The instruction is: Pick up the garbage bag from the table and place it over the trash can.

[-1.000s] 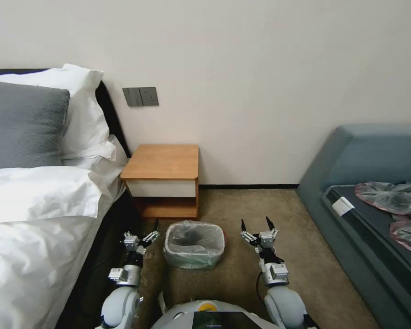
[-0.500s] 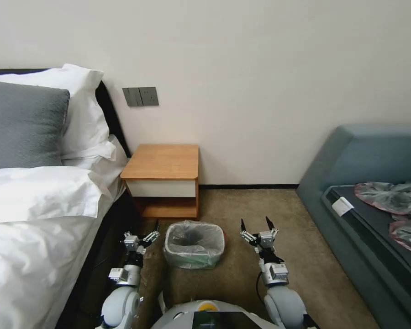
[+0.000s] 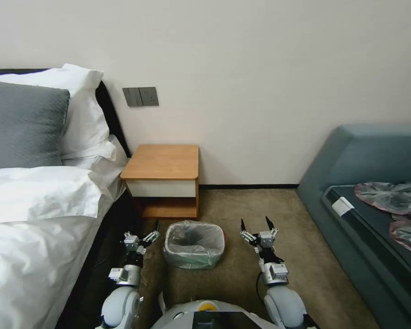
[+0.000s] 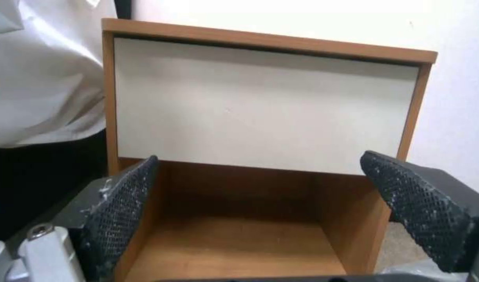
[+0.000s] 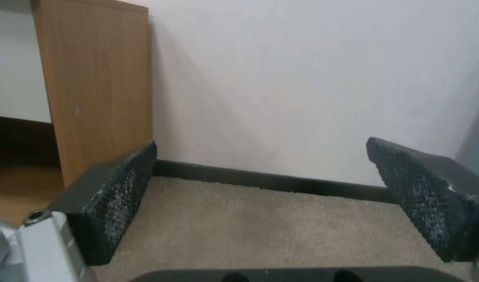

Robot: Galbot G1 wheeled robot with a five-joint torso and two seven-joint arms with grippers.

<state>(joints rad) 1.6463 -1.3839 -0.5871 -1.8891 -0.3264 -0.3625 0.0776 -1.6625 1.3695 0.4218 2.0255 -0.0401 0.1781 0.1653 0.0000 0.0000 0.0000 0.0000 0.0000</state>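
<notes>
Trash can [image 3: 194,245] is lined by garbage bag [image 3: 192,235]; left gripper [image 3: 147,234] and right gripper [image 3: 257,226] are held released beside it.

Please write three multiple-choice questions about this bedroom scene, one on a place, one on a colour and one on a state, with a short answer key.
1. Where does the trash can stand?
A. On the bed
B. On the carpet in front of the table
C. On the sofa

2. What colour is the table's drawer front?
A. White
B. Black
C. Green

3. How are the left gripper and right gripper?
A. Both shut on the garbage bag
B. One open, one shut
C. Both open and empty

Answers:
1 B, the bin sits on the floor just before the nightstand, between the two grippers.
2 A, the wrist view shows a white front under the wooden top.
3 C, both wrist views show the fingers spread with nothing between them; the bag already lines the bin.
</notes>
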